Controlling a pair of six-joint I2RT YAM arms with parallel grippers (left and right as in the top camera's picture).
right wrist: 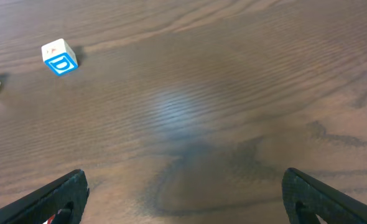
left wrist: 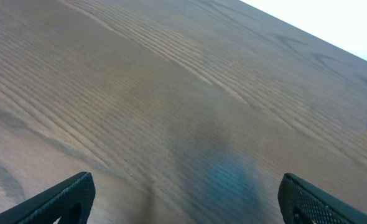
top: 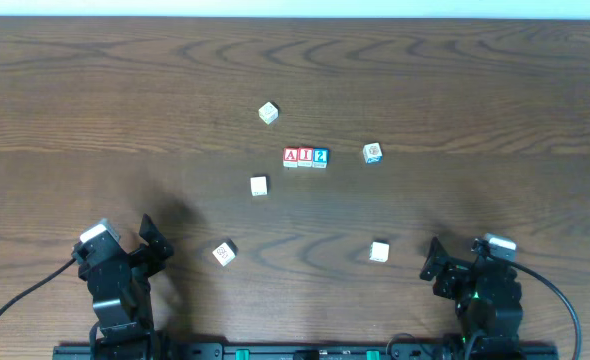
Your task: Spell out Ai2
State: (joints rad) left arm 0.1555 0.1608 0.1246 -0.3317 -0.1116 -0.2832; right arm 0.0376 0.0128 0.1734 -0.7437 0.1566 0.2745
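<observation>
Three letter blocks stand touching in a row at the table's middle: a red A block (top: 291,157), a red I block (top: 305,157) and a blue 2 block (top: 320,157). My left gripper (top: 145,245) is open and empty at the front left, and its wrist view (left wrist: 183,199) shows only bare wood between the fingers. My right gripper (top: 433,262) is open and empty at the front right, also over bare wood in its wrist view (right wrist: 183,199).
Loose blocks lie around: one at the back (top: 267,112), one right of the row (top: 372,152), one left of it (top: 259,185), and two in front (top: 224,252) (top: 379,251). A blue D block (right wrist: 59,57) shows in the right wrist view.
</observation>
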